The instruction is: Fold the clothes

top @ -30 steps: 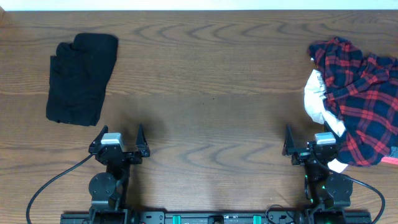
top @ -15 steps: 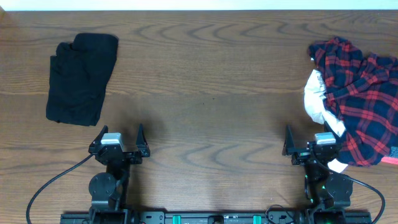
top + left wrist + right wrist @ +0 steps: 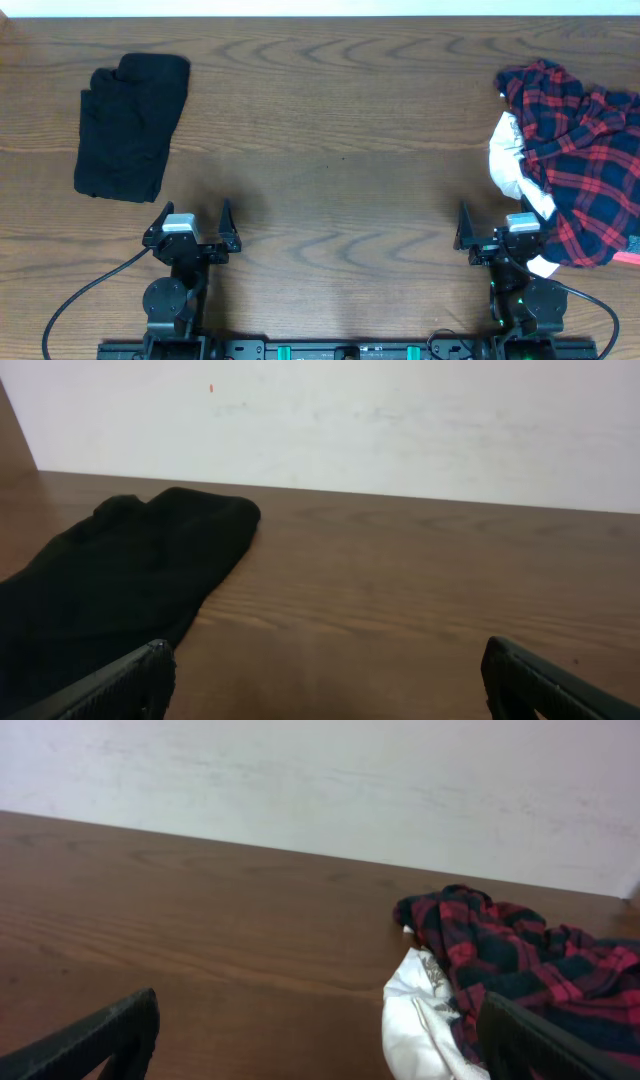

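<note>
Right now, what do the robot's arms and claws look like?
The left arm and right arm are black with round joints. The left gripper and right gripper each have two pointed black fingers and a light grey block on top. A thin black cable curves from each base. Small green lights glow on the right arm.

No visible change, clothes [image 3: 585, 165] unmoved — nothing shifted

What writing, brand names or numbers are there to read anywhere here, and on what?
No readable text anywhere.
White patch at the near edge of the plaid shirt: perhaps a tag, too small to read.
Red speck on the wall: too small to tell.
Black garment: no print shows.
</note>
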### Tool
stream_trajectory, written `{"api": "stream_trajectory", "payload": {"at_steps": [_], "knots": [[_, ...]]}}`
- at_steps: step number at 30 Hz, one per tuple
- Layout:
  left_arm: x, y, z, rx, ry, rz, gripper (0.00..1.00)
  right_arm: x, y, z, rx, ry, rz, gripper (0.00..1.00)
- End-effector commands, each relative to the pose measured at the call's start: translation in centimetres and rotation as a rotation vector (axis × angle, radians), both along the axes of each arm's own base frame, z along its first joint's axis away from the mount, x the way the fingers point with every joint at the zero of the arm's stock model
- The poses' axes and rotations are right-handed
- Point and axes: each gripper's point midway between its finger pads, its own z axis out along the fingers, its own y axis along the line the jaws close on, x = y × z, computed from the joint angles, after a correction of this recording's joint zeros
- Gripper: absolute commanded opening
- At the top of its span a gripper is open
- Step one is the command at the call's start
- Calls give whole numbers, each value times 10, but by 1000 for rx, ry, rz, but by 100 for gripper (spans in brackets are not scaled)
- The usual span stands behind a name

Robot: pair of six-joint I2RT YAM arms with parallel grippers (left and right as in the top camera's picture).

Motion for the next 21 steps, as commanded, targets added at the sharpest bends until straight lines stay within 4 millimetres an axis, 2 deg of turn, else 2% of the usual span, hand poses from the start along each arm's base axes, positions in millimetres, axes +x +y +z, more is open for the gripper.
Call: {"api": "stream_trajectory", "payload": {"at_steps": [1, 10, 14, 17, 21], "knots": [[-1, 1, -16, -2, 52, 7, 98, 0, -1, -1, -13, -2, -2, 99], [-1, 1, -16, -3, 52, 6, 98, 0, -1, 2, 8, -11, -4, 99], [-1, 1, -14, -85, 50, 17, 98, 0, -1, 5, 15, -17, -3, 99], [-2, 1, -6, -171, 33, 26, 98, -2, -1, 17, 33, -38, -5, 99], [-4, 1, 16, -208, -11, 25, 98, -4, -6, 35, 67, -51, -32, 99]]}}
